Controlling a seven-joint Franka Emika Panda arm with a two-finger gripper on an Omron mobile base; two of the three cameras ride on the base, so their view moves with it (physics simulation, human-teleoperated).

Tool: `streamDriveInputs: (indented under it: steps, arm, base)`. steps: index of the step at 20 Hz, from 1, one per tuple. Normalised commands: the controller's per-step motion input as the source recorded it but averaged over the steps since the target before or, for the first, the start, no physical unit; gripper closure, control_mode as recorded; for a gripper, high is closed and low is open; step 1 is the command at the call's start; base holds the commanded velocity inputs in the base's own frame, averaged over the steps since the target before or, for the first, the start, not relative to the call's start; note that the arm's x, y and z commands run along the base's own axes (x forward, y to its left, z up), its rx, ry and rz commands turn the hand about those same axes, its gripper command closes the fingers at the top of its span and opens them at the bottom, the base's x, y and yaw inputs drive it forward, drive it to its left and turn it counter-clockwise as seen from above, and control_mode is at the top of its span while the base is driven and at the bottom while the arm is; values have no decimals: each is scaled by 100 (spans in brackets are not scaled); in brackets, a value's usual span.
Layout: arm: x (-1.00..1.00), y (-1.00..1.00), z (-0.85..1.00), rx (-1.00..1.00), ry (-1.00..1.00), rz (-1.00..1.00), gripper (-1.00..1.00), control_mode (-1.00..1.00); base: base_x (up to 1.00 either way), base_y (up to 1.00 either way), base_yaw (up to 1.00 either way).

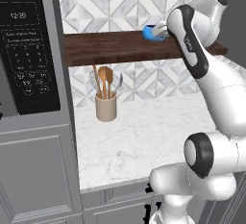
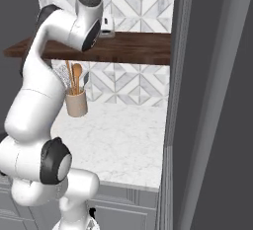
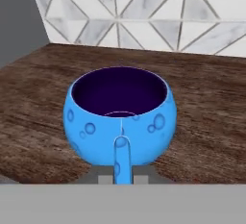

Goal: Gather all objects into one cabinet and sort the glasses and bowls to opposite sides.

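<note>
A small bright blue cup (image 3: 120, 117) with a dark inside stands on the dark wooden shelf (image 3: 206, 117), its handle turned toward the hand camera. My gripper (image 3: 121, 177) is shut on that handle, one dark fingertip on each side of it. From the left base view the blue cup (image 1: 152, 33) sits near the shelf's (image 1: 105, 47) middle, with my gripper (image 1: 162, 30) reaching it from the right. In the right base view the hand (image 2: 106, 25) is above the shelf (image 2: 133, 46) and the arm hides the cup. The other mugs and the bowl are out of view.
A tan utensil crock (image 1: 106, 106) (image 2: 76, 102) with wooden spoons stands on the marble counter (image 1: 139, 146) under the shelf. A black microwave (image 1: 29, 50) fills the tall unit at left. A grey cabinet panel (image 2: 207, 105) rises close on the right.
</note>
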Motion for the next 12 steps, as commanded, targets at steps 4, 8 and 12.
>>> streamDriveInputs:
  steps: [4,8,12]
  arm:
    - [-100,1,23,-1,0,-10,100,-100]
    - [-100,-15,20,0,0,-14,100,-100]
    - [-100,-9,1,0,0,-17,100,-100]
  base:
    - [0,0,0]
    - [0,0,0]
    - [0,0,0]
